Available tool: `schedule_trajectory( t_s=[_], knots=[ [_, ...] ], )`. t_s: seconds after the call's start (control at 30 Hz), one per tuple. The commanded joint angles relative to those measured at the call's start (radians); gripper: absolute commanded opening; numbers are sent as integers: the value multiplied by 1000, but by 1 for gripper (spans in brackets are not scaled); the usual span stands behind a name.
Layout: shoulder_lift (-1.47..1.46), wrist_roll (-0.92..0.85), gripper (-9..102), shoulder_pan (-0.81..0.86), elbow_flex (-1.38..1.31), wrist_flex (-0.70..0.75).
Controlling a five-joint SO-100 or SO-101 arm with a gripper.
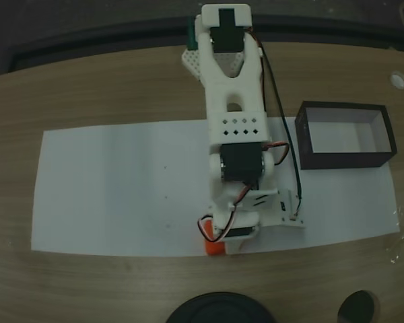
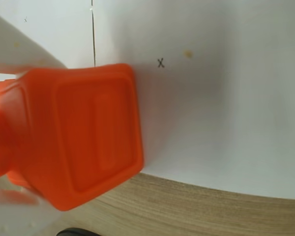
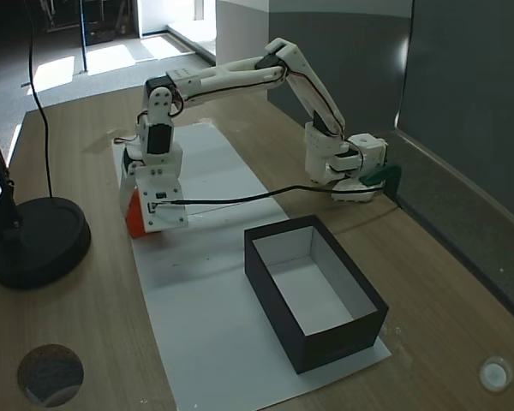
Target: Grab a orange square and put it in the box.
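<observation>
The orange square [image 2: 83,137] fills the left of the wrist view, tilted, with a raised bump on its left face. It sits between a white finger [image 2: 19,49] above and a blurred white finger [image 2: 12,209] below. My gripper [image 2: 39,132] is shut on the orange square, over the edge where the white paper meets the wood. In both fixed views the orange square [image 1: 213,247] [image 3: 134,216] peeks out under the gripper [image 1: 221,241] [image 3: 144,216]. The dark box [image 1: 347,161] [image 3: 343,342] with its pale inside stands open-topped and apart from the arm.
A white paper sheet [image 1: 121,188] covers the middle of the wooden table. A black round stand base [image 3: 34,244] sits just beyond the gripper. A cable hole [image 3: 50,374] is in the table near it. The arm base [image 3: 347,167] stands at the far edge.
</observation>
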Motion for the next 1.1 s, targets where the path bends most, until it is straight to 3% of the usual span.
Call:
schedule_trajectory(
  t_s=[0.0,0.27,0.43,0.67,0.87,1.07],
  knots=[
    [97,-5,0,0,-153,58],
    [397,-69,0,-84,-675,397],
    [630,-72,0,-245,-726,419],
    [887,-48,0,-621,-377,417],
    [1012,-46,0,-746,-6,410],
    [1086,-44,0,-807,295,314]
  ],
)
